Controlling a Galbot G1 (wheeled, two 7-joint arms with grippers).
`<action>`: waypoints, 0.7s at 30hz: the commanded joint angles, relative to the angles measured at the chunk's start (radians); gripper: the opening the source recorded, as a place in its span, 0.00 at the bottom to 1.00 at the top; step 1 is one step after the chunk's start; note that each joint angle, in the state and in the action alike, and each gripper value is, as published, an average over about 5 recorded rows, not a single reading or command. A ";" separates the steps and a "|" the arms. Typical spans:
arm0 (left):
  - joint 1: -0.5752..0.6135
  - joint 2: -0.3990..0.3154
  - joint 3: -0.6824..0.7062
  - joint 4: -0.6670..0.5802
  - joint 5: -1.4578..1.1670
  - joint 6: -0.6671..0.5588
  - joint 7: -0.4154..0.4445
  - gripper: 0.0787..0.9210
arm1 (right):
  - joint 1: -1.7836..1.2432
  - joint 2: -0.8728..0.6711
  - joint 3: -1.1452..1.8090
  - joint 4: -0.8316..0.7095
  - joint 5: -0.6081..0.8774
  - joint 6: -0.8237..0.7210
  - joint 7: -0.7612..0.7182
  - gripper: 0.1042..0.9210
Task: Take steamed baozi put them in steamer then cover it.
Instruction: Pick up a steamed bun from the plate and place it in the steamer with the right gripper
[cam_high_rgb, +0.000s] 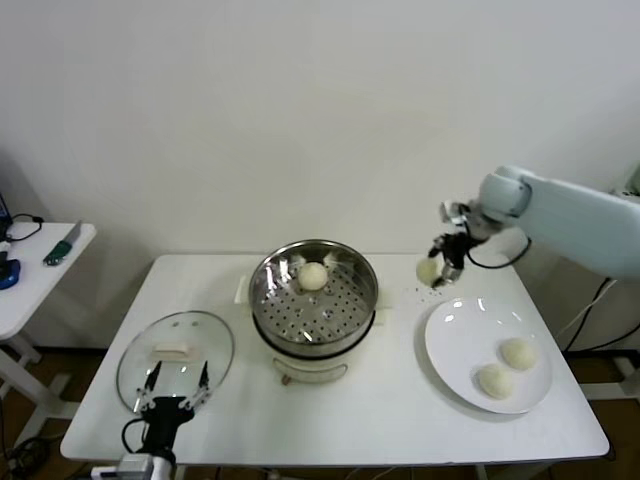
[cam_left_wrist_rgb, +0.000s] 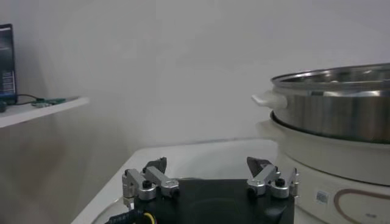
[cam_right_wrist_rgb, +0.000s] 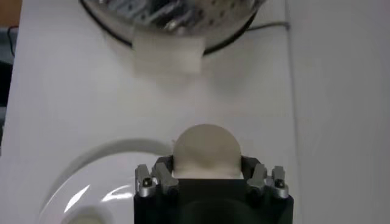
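The steel steamer (cam_high_rgb: 313, 300) stands mid-table on its white pot base, and one baozi (cam_high_rgb: 313, 276) lies inside near its far wall. My right gripper (cam_high_rgb: 437, 270) hangs above the table between the steamer and the white plate (cam_high_rgb: 455, 335), shut on a cream baozi (cam_right_wrist_rgb: 206, 149) that fills the space between its fingers. Two more baozi (cam_high_rgb: 517, 353) (cam_high_rgb: 494, 381) rest on the plate. The glass cover (cam_high_rgb: 176, 358) with its white bar handle lies flat at the front left. My left gripper (cam_high_rgb: 175, 385) is open well above the cover's near edge, holding nothing. The steamer (cam_left_wrist_rgb: 341, 109) also shows in the left wrist view.
A small white side table (cam_high_rgb: 40, 265) with tools stands off to the left. The steamer's white side handle (cam_right_wrist_rgb: 167, 53) points toward the right gripper. The wall runs close behind the table.
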 joint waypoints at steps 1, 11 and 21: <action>0.003 0.002 0.009 -0.007 0.001 0.001 -0.004 0.88 | 0.188 0.206 -0.103 -0.003 0.250 -0.031 0.017 0.73; 0.024 0.015 0.014 -0.013 -0.008 -0.004 -0.015 0.88 | 0.073 0.407 -0.081 -0.028 0.344 -0.091 0.102 0.73; 0.015 0.018 0.022 -0.005 -0.006 -0.001 -0.018 0.88 | -0.055 0.519 -0.112 -0.112 0.313 -0.104 0.144 0.73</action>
